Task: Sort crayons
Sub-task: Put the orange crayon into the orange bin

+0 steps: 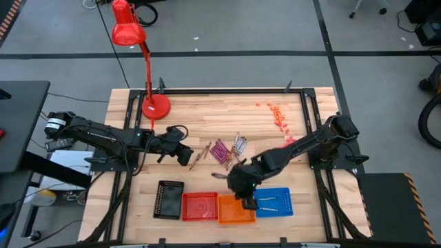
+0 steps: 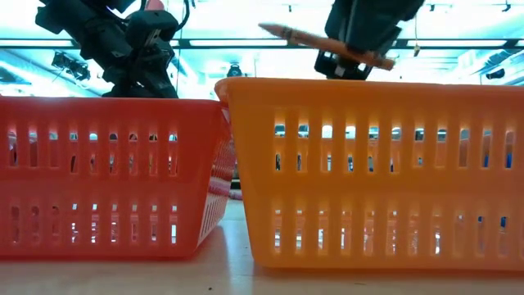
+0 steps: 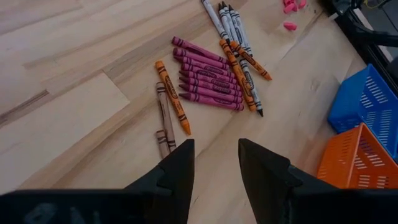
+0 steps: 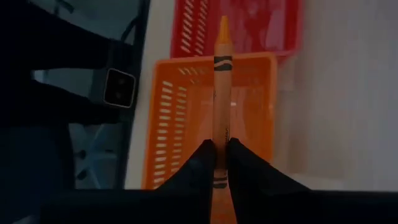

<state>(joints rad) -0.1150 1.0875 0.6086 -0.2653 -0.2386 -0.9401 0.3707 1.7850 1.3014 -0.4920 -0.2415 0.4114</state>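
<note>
Bright, even overhead light; ceiling strip lights [image 2: 246, 43] glare cyan behind the orange basket [image 2: 377, 172], whose near wall looks soft.

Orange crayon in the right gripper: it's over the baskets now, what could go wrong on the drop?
The orange crayon is pinched near one end by the right gripper, lying level above the orange basket. Released so, it might catch the rim and bridge it, or tip out toward the red basket alongside.
</note>
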